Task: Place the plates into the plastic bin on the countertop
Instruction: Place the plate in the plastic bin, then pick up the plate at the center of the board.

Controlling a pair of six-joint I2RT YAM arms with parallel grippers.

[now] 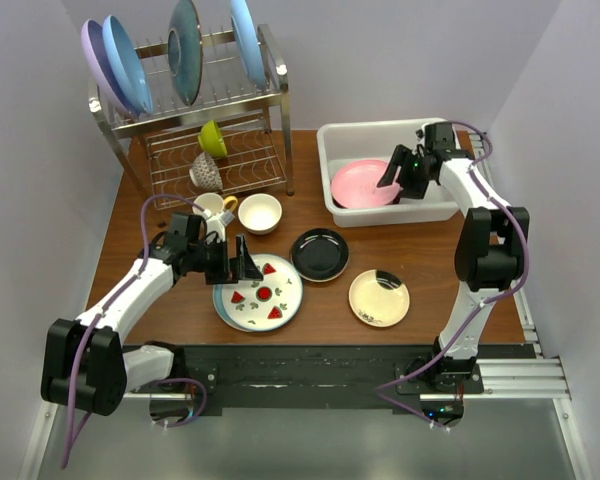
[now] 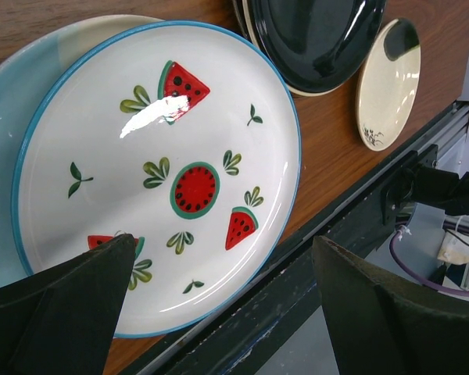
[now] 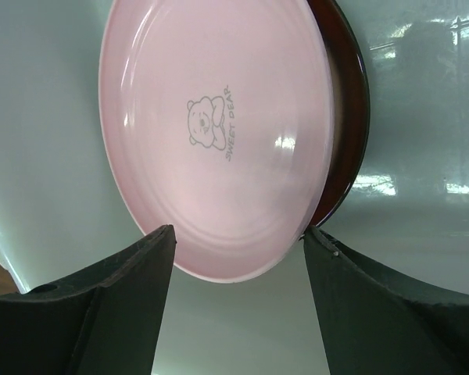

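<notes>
A pink plate [image 1: 363, 183] [image 3: 219, 133] lies in the white plastic bin [image 1: 380, 128] on top of a maroon-rimmed plate [image 3: 348, 117]. My right gripper [image 1: 398, 172] [image 3: 238, 230] hangs open over the pink plate's right edge, with nothing held. On the countertop [image 1: 430, 260] a watermelon plate [image 1: 265, 295] [image 2: 180, 172] rests on a teal-and-cream plate [image 1: 223, 305] [image 2: 8, 117]. My left gripper [image 1: 232, 260] [image 2: 225, 242] stands wide open over the watermelon plate's edge. A glossy black plate [image 1: 320, 253] [image 2: 320, 39] and a small cream plate [image 1: 379, 297] [image 2: 387, 82] lie to the right.
A steel wire rack [image 1: 220, 150] at the back left holds large blue, lilac and dark teal plates, a green bowl and a patterned cup. A mug [image 1: 215, 207] and a cream bowl [image 1: 260, 212] stand in front of it. A black rail [image 1: 310, 360] runs along the near edge.
</notes>
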